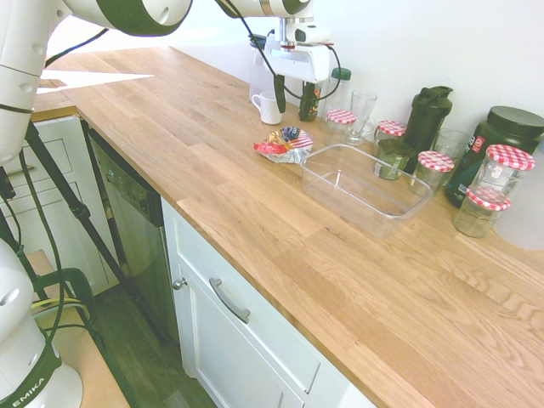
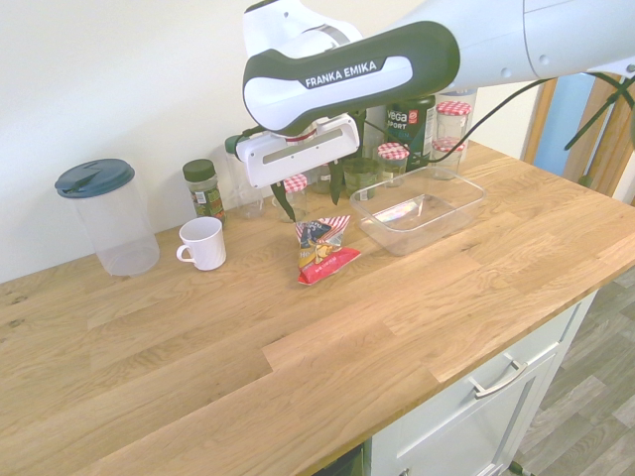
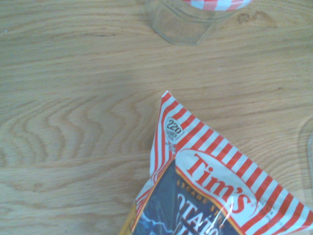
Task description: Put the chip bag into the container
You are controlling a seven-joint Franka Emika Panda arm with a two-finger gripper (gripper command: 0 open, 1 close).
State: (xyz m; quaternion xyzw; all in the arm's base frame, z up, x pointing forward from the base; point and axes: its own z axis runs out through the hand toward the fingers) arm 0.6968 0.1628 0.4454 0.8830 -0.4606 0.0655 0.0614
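Note:
The chip bag [image 1: 285, 144] [image 2: 322, 248] lies crumpled on the wooden counter, red-and-white striped with blue and yellow patches; its "Tim's" print fills the lower part of the wrist view [image 3: 210, 186]. Just to one side of it sits the container [image 1: 340, 197] [image 2: 466, 203], a clear shallow rectangular tub with nothing in it. My gripper [image 1: 294, 100] [image 2: 309, 190] hangs a short way above the bag's far end, open, with nothing between its fingers and no contact with the bag.
A white mug [image 1: 269, 107] [image 2: 203, 243] stands beside the bag. Glass jars with red-checked lids [image 1: 510, 166] [image 3: 195, 19], a glass, a dark shaker bottle [image 1: 427, 117] and a dark tub line the wall behind the container. A lidded clear jug [image 2: 107, 218] stands further along.

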